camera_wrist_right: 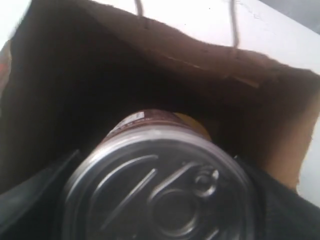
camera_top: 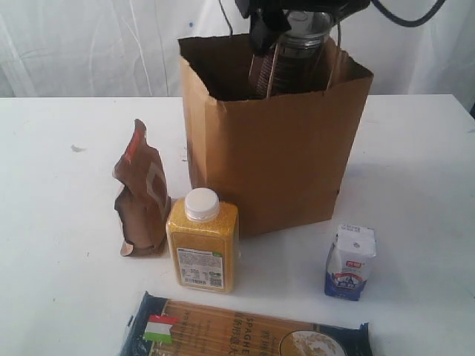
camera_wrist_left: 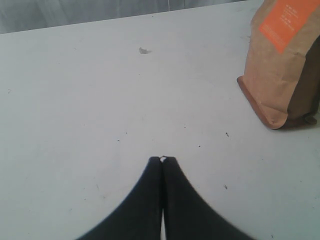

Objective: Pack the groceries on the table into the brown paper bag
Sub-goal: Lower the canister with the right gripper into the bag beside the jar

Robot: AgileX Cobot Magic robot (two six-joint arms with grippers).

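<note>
White worktop (camera_top: 415,185) carries everything. Brown paper bag (camera_top: 274,156) stands upright twd the far side, near the middle, mouth open, twisted handles at the rim.

Dark-blue spaghetti pack (camera_top: 245,334) lies flat at the near edge, lengthwise across the view, partly cut off by the frame.

Yellow white-capped bottle (camera_top: 202,248) stands upright in front of the bag's left corner, just beside the bag; can't tell if they touch.

Brown pouch w/ orange label (camera_top: 142,196) stands upright left of the bottle, about touching it, top crumpled. In the left wrist view the pouch (camera_wrist_left: 280,65) sits off to one side, label facing the cam.

Silver-lidded dark jar (camera_top: 297,70) is upright in the bag mouth: lower part inside, lid above the rim. R jaws are clamped on its sides, one black finger (camera_top: 260,33) on the jar's left. Right wrist view looks down on the ring-pull lid (camera_wrist_right: 160,185) w/ the dark bag interior around it; sth yellowish shows below the jar, can't tell what.

White-blue carton (camera_top: 350,261) stands upright in front of the bag's right corner, apart from it and well apart from the bottle.

L jaws are clenched tight, tips together, grasping nothing, over bare worktop, near the pouch but clear of it.

Tiny white lump (camera_top: 77,147) lies alone on the left of the worktop.
</note>
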